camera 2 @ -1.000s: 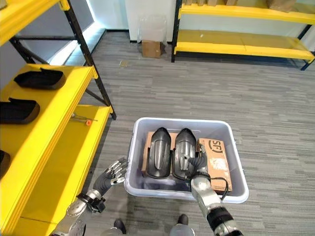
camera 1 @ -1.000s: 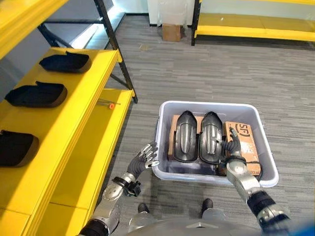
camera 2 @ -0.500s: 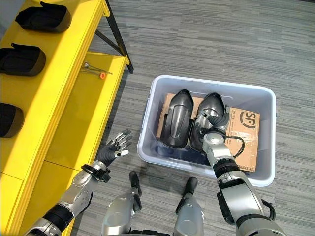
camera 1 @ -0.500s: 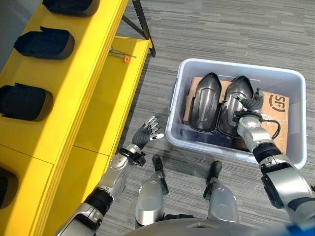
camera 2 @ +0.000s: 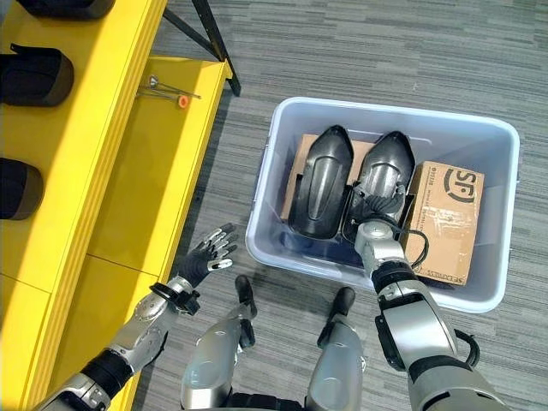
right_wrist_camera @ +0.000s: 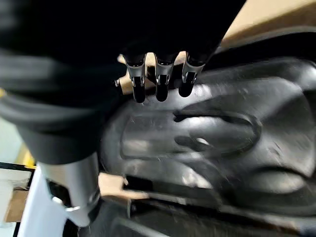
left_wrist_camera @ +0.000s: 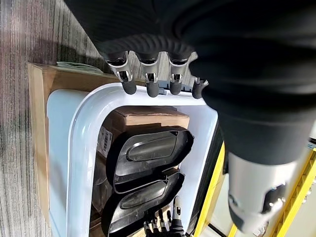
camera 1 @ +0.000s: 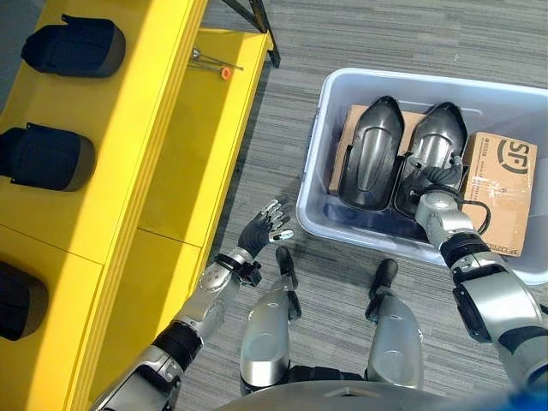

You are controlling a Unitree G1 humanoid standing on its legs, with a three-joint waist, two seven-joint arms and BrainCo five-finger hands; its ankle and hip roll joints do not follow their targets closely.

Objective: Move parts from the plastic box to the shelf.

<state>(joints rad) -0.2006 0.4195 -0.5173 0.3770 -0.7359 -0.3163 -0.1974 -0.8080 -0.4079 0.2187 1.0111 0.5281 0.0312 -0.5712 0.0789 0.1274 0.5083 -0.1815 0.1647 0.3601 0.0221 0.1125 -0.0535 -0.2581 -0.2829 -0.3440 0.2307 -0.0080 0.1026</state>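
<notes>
Right robot hand [camera 2: 377, 224] down in plastic box [camera 2: 282, 128], fingers open over right-hand dark part [camera 2: 385, 175]; second part [camera 2: 318, 180] touching at its 9 o'clock, cardboard carton [camera 2: 447, 221] at 3. Left robot hand [camera 2: 208, 255] spread open over floor, beside yellow shelf [camera 2: 94, 145].

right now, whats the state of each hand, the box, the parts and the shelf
left hand: open, holding nothing, over the floor beside the box
right hand: inside the box at the right part, grip unclear
box: lidless, on the floor
two parts: side by side in the box
cardboard box: closed, in the box
shelf: at least four parts on top
</notes>
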